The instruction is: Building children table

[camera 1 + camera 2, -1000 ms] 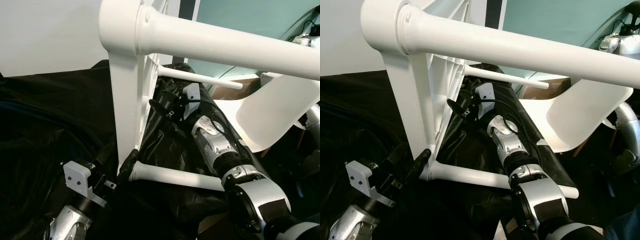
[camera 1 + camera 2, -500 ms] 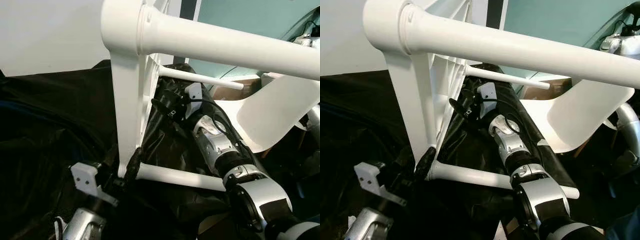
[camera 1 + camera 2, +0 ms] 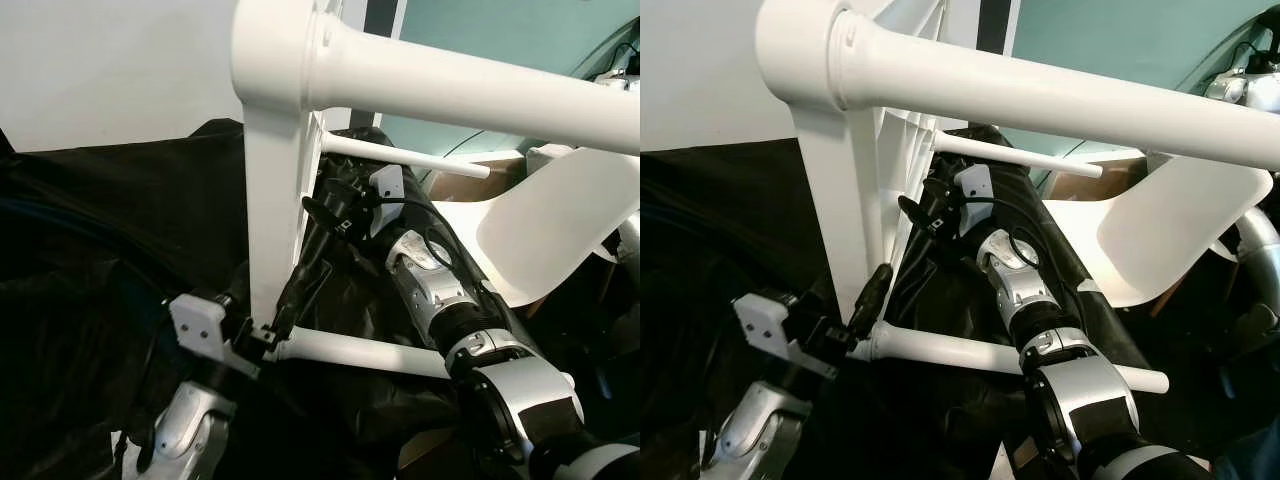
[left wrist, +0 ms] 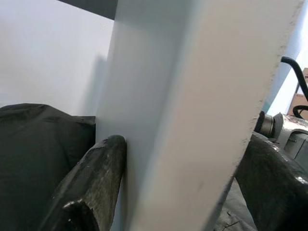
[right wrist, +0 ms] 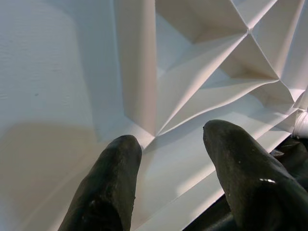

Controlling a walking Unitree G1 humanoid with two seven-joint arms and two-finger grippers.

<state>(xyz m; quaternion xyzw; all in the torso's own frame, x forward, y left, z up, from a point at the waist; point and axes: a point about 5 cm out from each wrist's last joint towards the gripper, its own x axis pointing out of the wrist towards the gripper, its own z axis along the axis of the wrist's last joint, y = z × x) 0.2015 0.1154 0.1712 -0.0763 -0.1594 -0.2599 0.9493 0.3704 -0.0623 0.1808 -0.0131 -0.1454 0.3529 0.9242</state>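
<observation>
A white children's table stands on its edge, its flat top (image 3: 272, 220) seen edge-on. A thick leg (image 3: 450, 90) juts out across the upper view, a lower leg (image 3: 360, 352) juts out near the bottom, and a thin far leg (image 3: 400, 157) sits behind. My left gripper (image 3: 285, 312) is at the top's lower corner beside the lower leg. In the left wrist view its fingers (image 4: 96, 183) straddle the white panel (image 4: 192, 96) and press on it. My right gripper (image 3: 920, 205) reaches to the ribbed underside (image 5: 192, 72), its fingers (image 5: 110, 183) apart, holding nothing.
Black cloth (image 3: 100, 230) covers the surface under and around the table. A white curved chair shell (image 3: 550, 230) lies at the right, with a cardboard box (image 3: 470, 182) behind it. A white wall (image 3: 110, 70) rises at the back left.
My left gripper has risen and moved right onto the table top's lower corner. The table has shifted to the right with it. The right arm has barely moved.
</observation>
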